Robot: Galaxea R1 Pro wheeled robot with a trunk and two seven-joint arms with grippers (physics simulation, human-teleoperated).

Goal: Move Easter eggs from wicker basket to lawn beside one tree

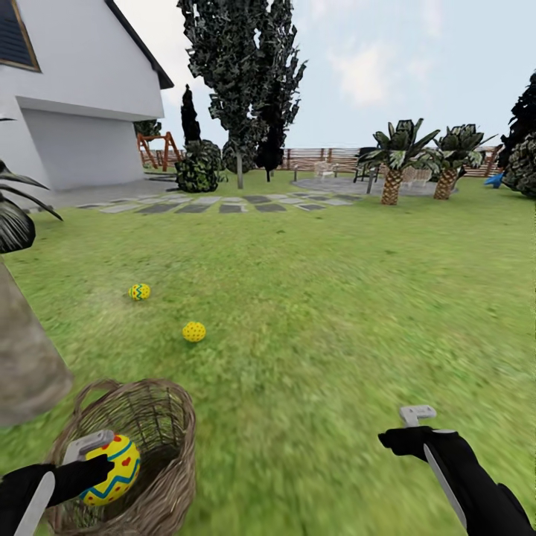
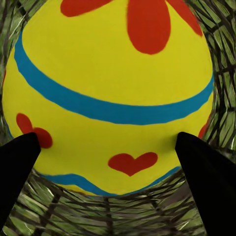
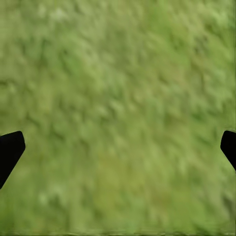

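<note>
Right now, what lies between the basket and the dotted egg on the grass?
Only bare grass, by the head view, between the basket rim and the dotted egg.

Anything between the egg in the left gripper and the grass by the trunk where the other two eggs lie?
Only the wicker basket wall: the held egg in the left gripper sits within its rim. Beyond, open lawn reaches both eggs beside the trunk.

One egg (image 1: 112, 470) in the basket (image 1: 167, 447); two eggs (image 1: 194, 331) on the lawn (image 1: 335, 313) beyond.
</note>
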